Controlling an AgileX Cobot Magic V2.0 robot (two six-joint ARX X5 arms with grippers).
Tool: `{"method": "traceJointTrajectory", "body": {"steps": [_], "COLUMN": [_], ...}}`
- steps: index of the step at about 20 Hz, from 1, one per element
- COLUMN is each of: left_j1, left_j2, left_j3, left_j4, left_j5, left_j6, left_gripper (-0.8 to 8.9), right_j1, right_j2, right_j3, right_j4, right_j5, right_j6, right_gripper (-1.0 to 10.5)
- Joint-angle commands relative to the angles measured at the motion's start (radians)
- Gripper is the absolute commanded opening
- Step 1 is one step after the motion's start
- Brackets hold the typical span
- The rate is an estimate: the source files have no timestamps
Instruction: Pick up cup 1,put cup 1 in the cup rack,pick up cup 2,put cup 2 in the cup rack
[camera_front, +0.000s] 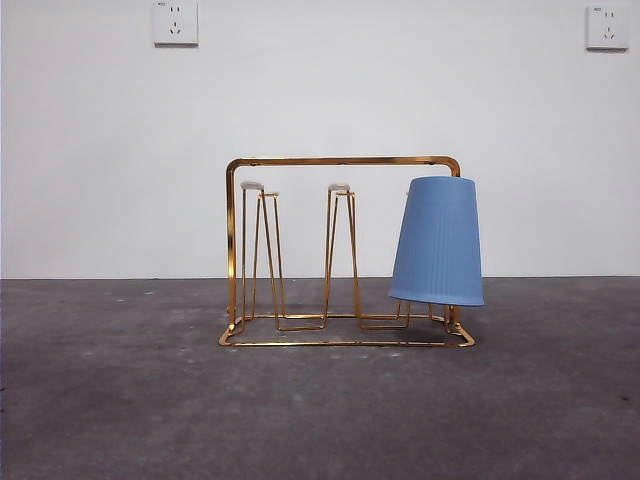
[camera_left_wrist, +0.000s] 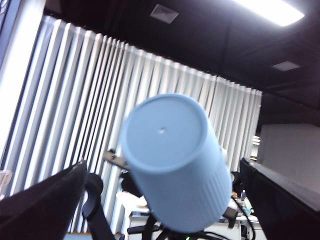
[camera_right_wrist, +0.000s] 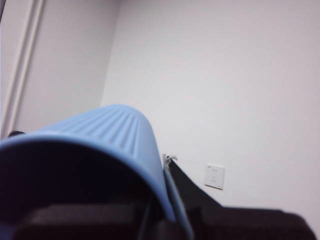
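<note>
Your right end effector (camera_right_wrist: 100, 212) clamps a ribbed blue plastic cup (camera_right_wrist: 100, 130) aloft, ready for the gold wire rack (camera_front: 340, 160); your left end effector (camera_left_wrist: 164, 165) is spread wide, empty.

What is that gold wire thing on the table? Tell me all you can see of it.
It is the cup rack, thin shiny gold wire that looks like metal. A rounded rectangular frame rises as a handle over a flat base loop resting on the dark grey table. Narrow upright loop pegs with pale tips stand inside. One ribbed blue cup hangs upside down, slightly tilted, over a peg at one end; the other visible pegs are bare.
</note>
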Motion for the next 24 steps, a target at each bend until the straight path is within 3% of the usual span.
{"method": "traceJointTrajectory", "body": {"steps": [1,10,15,23,24], "left_j1": [-0.004,-0.005,-0.005,-0.005,-0.005], "left_j2": [0.003,0.003,0.003,0.003,0.003], "left_j3": [-0.003,-0.003,-0.002,-0.002,-0.002], "left_j4": [0.023,0.034,0.037,0.037,0.037], "left_j5": [-0.003,0.010,0.010,0.010,0.010], "left_j6": [-0.013,-0.037,-0.036,-0.037,-0.039], "left_gripper": [5.66,5.49,2.44,-0.12,-0.08], "right_j1": [0.001,0.001,0.001,0.001,0.001], "right_j2": [0.034,0.096,0.093,0.088,0.088], "right_j3": [-0.007,-0.007,-0.007,-0.007,-0.007], "right_j4": [0.023,0.029,0.033,0.029,0.027], "right_j5": [-0.002,-0.035,-0.034,-0.034,-0.034], "right_j6": [0.000,-0.002,-0.004,-0.004,-0.004], "right_gripper": [-0.1,-0.1,-0.1,-0.1,-0.1]}}
